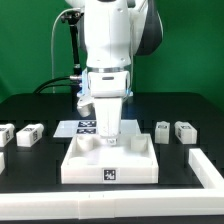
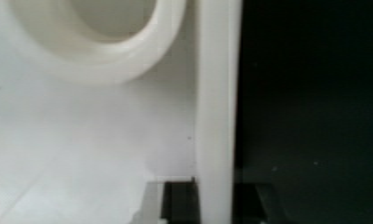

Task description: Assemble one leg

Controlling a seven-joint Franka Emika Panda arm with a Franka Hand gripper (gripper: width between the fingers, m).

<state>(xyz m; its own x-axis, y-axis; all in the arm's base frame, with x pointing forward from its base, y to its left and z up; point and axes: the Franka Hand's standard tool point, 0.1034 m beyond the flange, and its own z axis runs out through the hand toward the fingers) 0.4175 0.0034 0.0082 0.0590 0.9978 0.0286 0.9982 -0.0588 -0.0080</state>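
Note:
Several legs lie loose on the black table: two small white blocks at the exterior view's left [image 1: 30, 133] and two at its right [image 1: 161, 128], [image 1: 185, 130]. None of them is held. The large white square panel [image 1: 75, 165] lies in the middle with a raised rim. My gripper [image 1: 108, 138] is down at the panel's far rim. In the wrist view the rim's upright wall [image 2: 218, 100] runs between my dark fingers [image 2: 179, 205], which are closed on it. My gripper [image 2: 218, 195] grips that wall. A round corner socket [image 2: 121, 35] shows on the panel.
The marker board [image 1: 78, 127] lies just behind the panel, partly hidden by the arm. A long white part [image 1: 205, 168] lies at the exterior view's right front and another white piece [image 1: 2, 160] at its left edge. Cables hang behind the arm.

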